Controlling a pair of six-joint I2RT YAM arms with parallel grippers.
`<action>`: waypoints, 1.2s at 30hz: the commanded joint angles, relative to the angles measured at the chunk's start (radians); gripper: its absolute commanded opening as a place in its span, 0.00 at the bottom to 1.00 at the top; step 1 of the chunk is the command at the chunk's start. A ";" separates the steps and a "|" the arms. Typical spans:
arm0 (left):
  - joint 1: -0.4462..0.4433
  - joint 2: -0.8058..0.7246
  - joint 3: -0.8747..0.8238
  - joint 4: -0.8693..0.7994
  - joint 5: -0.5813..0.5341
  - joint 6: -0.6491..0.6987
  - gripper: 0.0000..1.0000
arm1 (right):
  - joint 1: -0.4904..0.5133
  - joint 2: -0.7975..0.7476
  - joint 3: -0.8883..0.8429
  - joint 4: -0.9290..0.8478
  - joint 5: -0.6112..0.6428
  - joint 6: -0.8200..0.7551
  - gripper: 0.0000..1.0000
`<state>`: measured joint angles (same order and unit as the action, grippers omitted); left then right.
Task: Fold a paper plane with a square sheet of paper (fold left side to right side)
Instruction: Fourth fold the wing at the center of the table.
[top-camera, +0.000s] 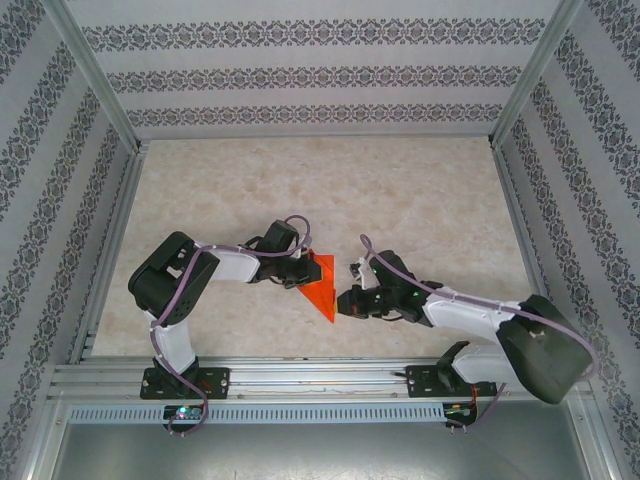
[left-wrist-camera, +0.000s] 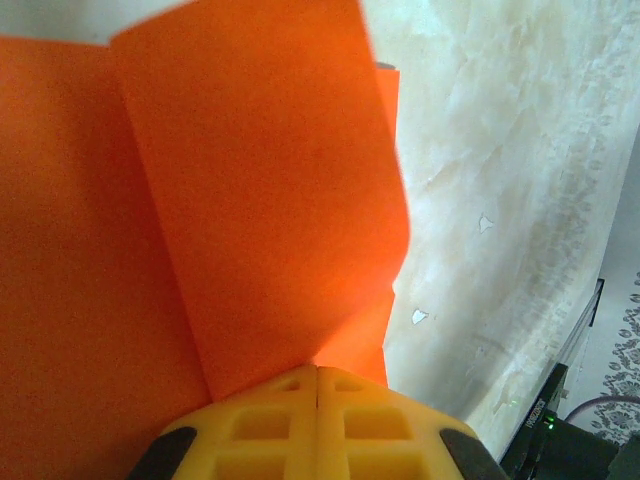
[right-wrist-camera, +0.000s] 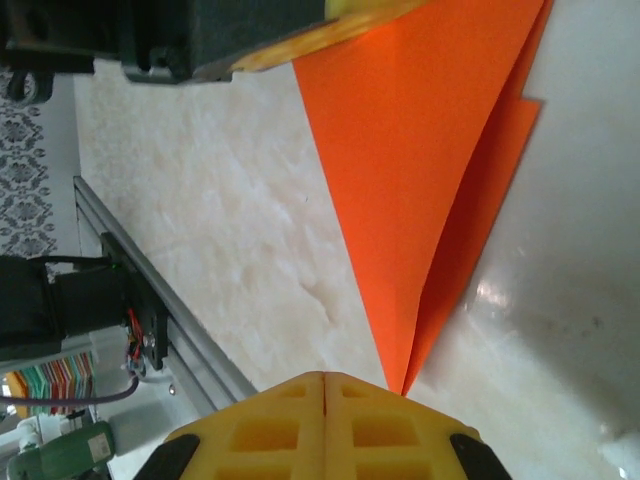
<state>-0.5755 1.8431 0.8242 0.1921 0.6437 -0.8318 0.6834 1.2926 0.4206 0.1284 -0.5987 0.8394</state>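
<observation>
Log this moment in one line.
left gripper: shut, at paper wide end | right gripper: shut, beside its pointed tip | paper: folded to a point, on table

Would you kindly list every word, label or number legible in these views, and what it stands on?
None can be read: the paper is plain.
Pale marks on a black unit with a green light, in the left wrist view, are too blurred to read.
</observation>
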 joint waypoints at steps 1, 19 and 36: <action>0.017 0.025 -0.030 -0.086 -0.076 -0.003 0.00 | 0.004 0.067 0.059 0.064 0.051 -0.003 0.00; 0.016 0.018 -0.017 -0.096 -0.073 0.004 0.00 | 0.041 0.290 0.162 -0.032 0.166 -0.029 0.00; 0.016 -0.163 -0.030 -0.046 -0.068 0.036 0.06 | 0.076 0.326 0.202 -0.302 0.351 -0.070 0.00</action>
<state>-0.5739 1.7412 0.8097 0.1432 0.5930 -0.8253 0.7532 1.5867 0.6373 0.0097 -0.3725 0.8024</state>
